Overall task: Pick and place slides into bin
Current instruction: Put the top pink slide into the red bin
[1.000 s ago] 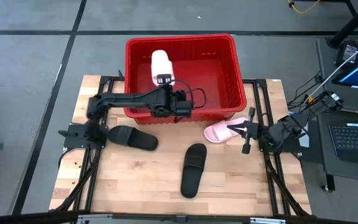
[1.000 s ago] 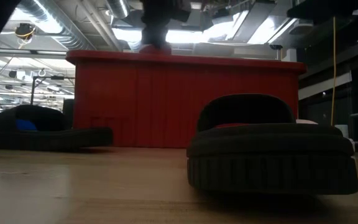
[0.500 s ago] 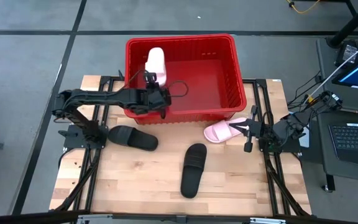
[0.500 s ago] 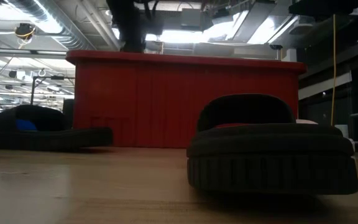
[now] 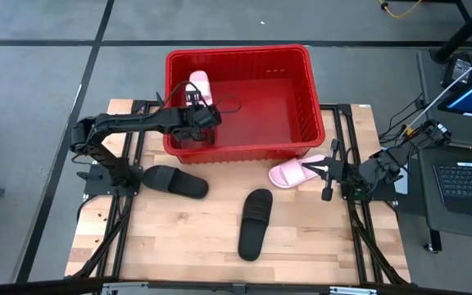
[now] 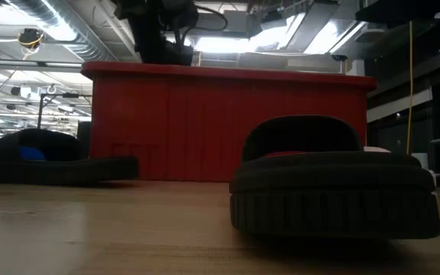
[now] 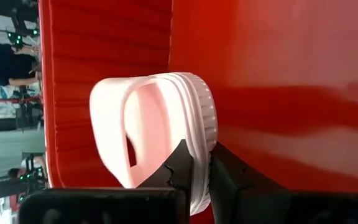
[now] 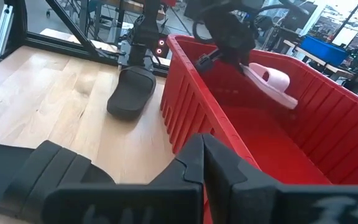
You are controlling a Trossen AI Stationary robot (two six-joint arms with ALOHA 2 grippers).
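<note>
Since the earlier high view, the left arm has swung toward the upper left of the frame, and the pink slide it carries has travelled from the bin's centre-left to its upper-left corner. The left gripper [image 5: 197, 105] is clamped on the sole edge of this pink slide [image 5: 197, 84]; in the left wrist view the two fingers [image 7: 182, 163] pinch the ribbed sole rim, strap opening facing the camera, red wall behind.

Step in hand: releasing the slide inside the bin [image 5: 306, 78]. Recommended procedure, as a judgement: lower until the sole is near the floor, keep it off the corner wall, then part the fingers and lift straight up so the strap does not snag.

The right gripper [image 5: 328, 170] waits at centre right of the high view, just beside the second pink slide [image 5: 295, 172], which lies on the table against the bin's lower-right outer wall. Its fingers appear closed together on nothing in the right wrist view.

Contents: the bin holds only the gripped slide, and whether that one touches the floor cannot be told. One black slide [image 5: 175, 181] lies below the bin's lower-left corner; the other black slide [image 5: 255, 223] lies at lower centre. Three slides remain outside
</note>
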